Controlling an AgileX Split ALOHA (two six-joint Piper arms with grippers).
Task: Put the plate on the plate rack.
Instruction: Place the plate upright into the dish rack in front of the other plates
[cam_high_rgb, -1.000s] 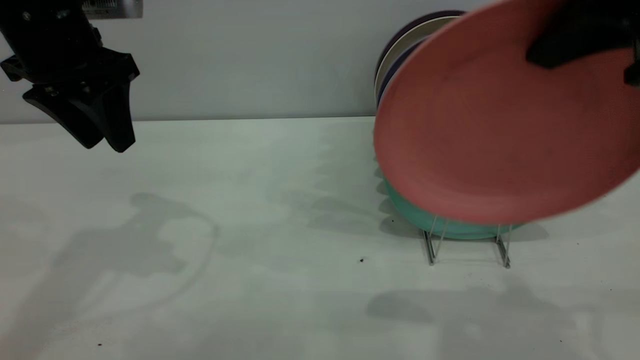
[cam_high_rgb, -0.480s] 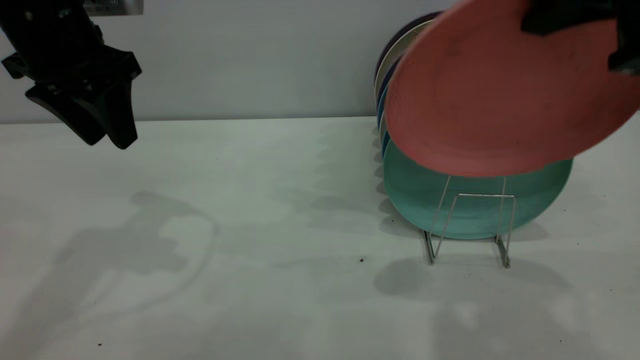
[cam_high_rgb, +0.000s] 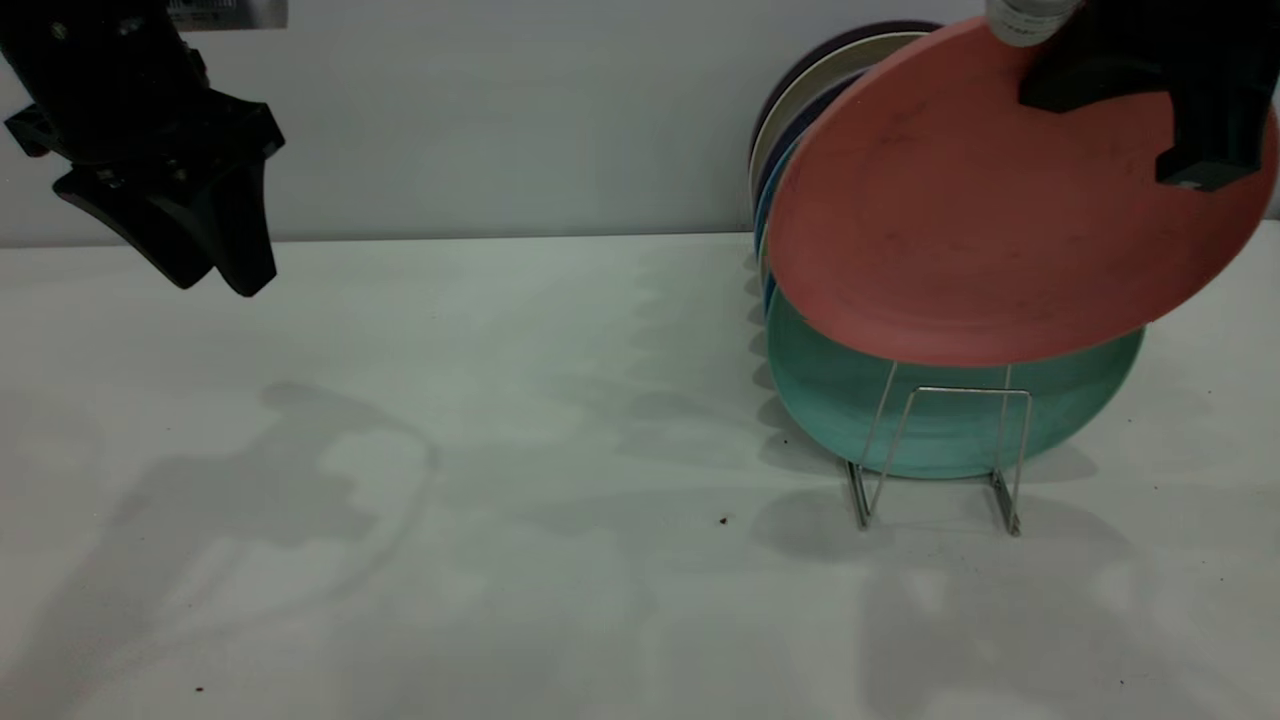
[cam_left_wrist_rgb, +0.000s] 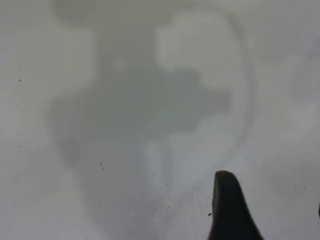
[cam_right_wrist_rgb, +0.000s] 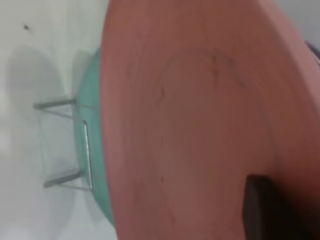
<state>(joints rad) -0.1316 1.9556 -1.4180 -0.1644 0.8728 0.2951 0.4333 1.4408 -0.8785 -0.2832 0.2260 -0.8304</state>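
The salmon-pink plate (cam_high_rgb: 980, 210) hangs tilted in the air at the upper right, its face toward the camera and its lower edge over the mint-green plate (cam_high_rgb: 950, 420). My right gripper (cam_high_rgb: 1185, 165) is shut on the plate's upper right rim. In the right wrist view the plate (cam_right_wrist_rgb: 200, 120) fills the picture, with one dark finger (cam_right_wrist_rgb: 260, 210) on it. The wire plate rack (cam_high_rgb: 940, 440) stands under the plate, and its front loop holds nothing. The rack also shows in the right wrist view (cam_right_wrist_rgb: 85, 150). My left gripper (cam_high_rgb: 215, 275) hangs open and empty at the far upper left.
Several plates stand in the rack behind the mint-green one: blue, cream and dark ones (cam_high_rgb: 800, 110), close to the back wall. The white table (cam_high_rgb: 500, 450) carries only shadows and small specks (cam_high_rgb: 723, 520).
The pink plate rose from in front of the rack, uncovering the mint-green plate and the front loop, then settled slightly lower. The left arm has not moved.
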